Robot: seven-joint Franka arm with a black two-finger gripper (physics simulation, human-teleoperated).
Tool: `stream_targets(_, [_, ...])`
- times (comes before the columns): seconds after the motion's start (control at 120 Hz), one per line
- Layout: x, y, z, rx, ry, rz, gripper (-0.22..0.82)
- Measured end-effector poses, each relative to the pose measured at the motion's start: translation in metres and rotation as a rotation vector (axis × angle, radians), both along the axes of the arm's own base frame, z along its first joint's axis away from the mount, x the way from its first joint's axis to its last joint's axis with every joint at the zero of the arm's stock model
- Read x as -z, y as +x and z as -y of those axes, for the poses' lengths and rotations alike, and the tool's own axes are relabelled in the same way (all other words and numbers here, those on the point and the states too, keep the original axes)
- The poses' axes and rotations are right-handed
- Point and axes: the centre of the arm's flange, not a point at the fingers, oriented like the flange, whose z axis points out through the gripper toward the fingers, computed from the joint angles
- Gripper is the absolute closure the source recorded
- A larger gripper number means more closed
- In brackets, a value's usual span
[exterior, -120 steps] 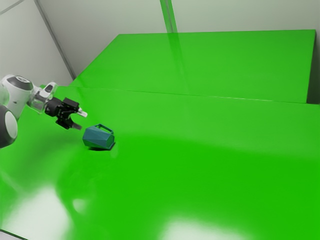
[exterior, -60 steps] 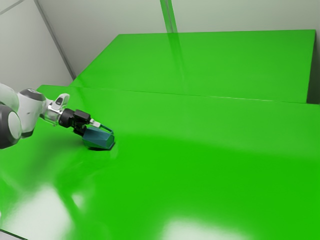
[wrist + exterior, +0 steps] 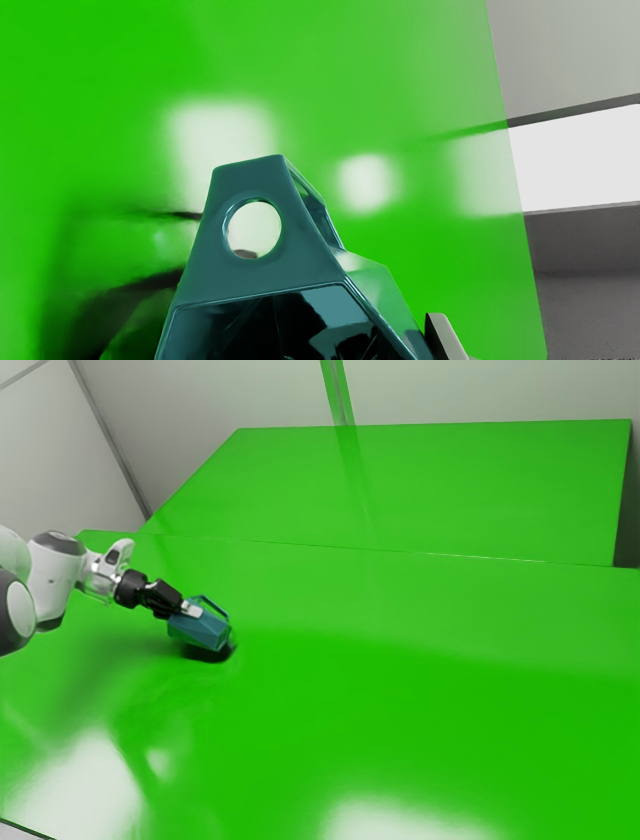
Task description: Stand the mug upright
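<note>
Simulated room I can't pin to a kind, pale grey walls beyond my glossy green desk

Outstretched arm, hand angled downward

The gripper is closing on the blue-green mug and tilting it.
Having reached forward from short of the mug, the gripper is drawing its spread fingers closer together; the mug's near end is rising more than its far end, the handle is sitting a little higher, and the dark shadow is widening underneath.
</note>
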Motion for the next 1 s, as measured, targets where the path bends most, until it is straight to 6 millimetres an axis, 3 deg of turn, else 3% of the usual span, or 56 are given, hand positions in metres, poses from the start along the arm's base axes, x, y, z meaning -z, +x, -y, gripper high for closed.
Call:
stream_targets(0.108, [-0.028,-0.001,0.016,0.027,0.016,0.041,0.77])
stream_targets(0.233, [-0.061,0.011,0.057,0.106,0.096,0.063,0.77])
stream_targets(0.433, [-0.106,0.022,0.110,0.235,0.405,0.026,0.78])
stream_targets(0.642, [-0.131,0.032,0.153,0.308,0.778,-0.019,0.78])
stream_targets(0.708, [-0.130,0.028,0.166,0.307,0.870,-0.036,0.78])
stream_targets(0.883, [-0.095,0.017,0.180,0.246,1.024,-0.088,0.78])
stream_targets(1.0, [-0.073,0.022,0.187,0.198,1.082,-0.107,0.78])
